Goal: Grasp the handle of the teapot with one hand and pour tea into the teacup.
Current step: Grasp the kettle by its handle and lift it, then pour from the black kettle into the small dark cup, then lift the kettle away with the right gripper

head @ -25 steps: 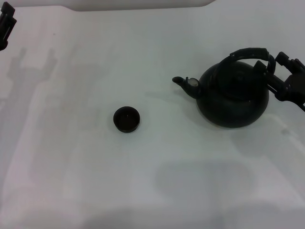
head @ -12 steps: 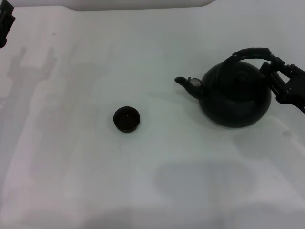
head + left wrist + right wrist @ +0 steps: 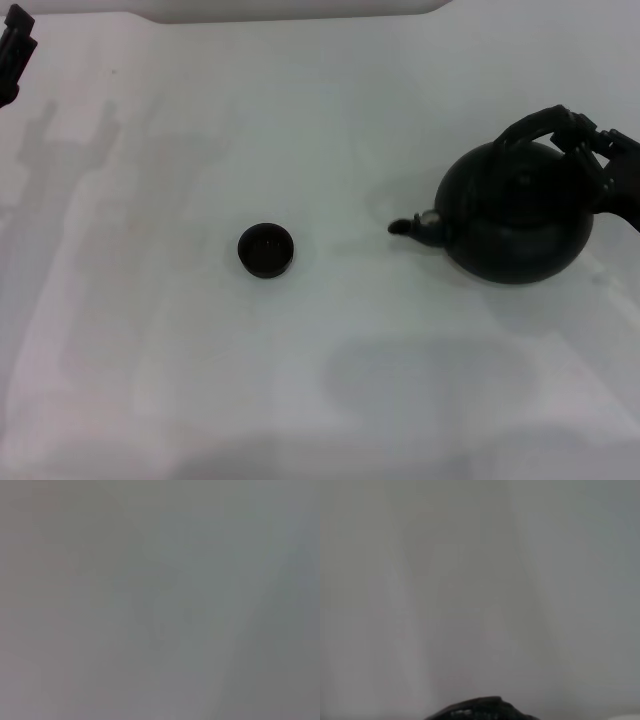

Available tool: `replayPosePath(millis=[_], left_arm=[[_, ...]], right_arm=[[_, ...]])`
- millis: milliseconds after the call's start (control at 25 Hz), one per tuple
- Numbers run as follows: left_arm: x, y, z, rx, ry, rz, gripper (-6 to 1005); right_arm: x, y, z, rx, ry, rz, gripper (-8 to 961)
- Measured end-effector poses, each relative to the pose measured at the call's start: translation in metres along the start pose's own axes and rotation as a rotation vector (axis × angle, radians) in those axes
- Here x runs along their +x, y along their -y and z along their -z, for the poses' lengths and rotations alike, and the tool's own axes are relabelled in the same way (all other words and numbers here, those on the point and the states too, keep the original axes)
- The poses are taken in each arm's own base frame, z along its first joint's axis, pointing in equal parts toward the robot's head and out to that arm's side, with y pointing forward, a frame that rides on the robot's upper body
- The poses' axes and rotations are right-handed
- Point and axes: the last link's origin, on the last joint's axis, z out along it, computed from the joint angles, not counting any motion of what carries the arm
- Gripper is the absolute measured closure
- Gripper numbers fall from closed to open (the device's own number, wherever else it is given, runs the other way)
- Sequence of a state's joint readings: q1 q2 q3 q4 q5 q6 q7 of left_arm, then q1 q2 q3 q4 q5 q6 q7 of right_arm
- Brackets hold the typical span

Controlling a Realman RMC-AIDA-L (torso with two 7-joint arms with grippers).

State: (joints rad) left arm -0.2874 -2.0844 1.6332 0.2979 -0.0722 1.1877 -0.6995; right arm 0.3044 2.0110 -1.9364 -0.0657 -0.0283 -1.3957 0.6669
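The matte-black teapot (image 3: 520, 225) is at the right in the head view, its short spout (image 3: 405, 227) pointing left and dipped a little. Its arched black handle (image 3: 530, 125) spans the top. My right gripper (image 3: 587, 138) is at the handle's right end and is shut on it. A black curved bit of the teapot (image 3: 480, 711) shows in the right wrist view. The small black teacup (image 3: 266, 250) stands on the white table, well to the left of the spout. My left gripper (image 3: 15, 50) is parked at the far left edge.
The white table (image 3: 330, 380) spreads under everything, with soft shadows on it. A pale rim (image 3: 290, 8) runs along the back edge. The left wrist view shows only a blank grey surface.
The teapot has moved right and toward me with my right gripper on its handle. Its spout has swung lower. The teacup and left arm have not moved.
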Motion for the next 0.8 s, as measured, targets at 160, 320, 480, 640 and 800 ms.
replayPosePath(millis=[160, 320, 480, 640, 800], left_arm=[[-0.001, 0.0, 0.001, 0.002, 0.004, 0.0, 138], [-0.002, 0.0, 0.001, 0.0, 0.006, 0.0, 138], [-0.002, 0.0, 0.001, 0.0, 0.006, 0.0, 138], [-0.002, -0.001, 0.001, -0.001, 0.006, 0.0, 137], [-0.004, -0.003, 0.0, -0.014, 0.016, -0.001, 137]], right_arm=[[-0.008, -0.006, -0.004, -0.047, 0.047, 0.006, 748], [-0.021, -0.016, -0.022, -0.122, 0.096, 0.041, 747], [-0.029, -0.024, -0.044, -0.175, 0.108, 0.123, 767], [-0.031, -0.03, -0.065, -0.188, 0.093, 0.203, 776], [-0.032, -0.038, -0.081, -0.191, 0.08, 0.294, 781]])
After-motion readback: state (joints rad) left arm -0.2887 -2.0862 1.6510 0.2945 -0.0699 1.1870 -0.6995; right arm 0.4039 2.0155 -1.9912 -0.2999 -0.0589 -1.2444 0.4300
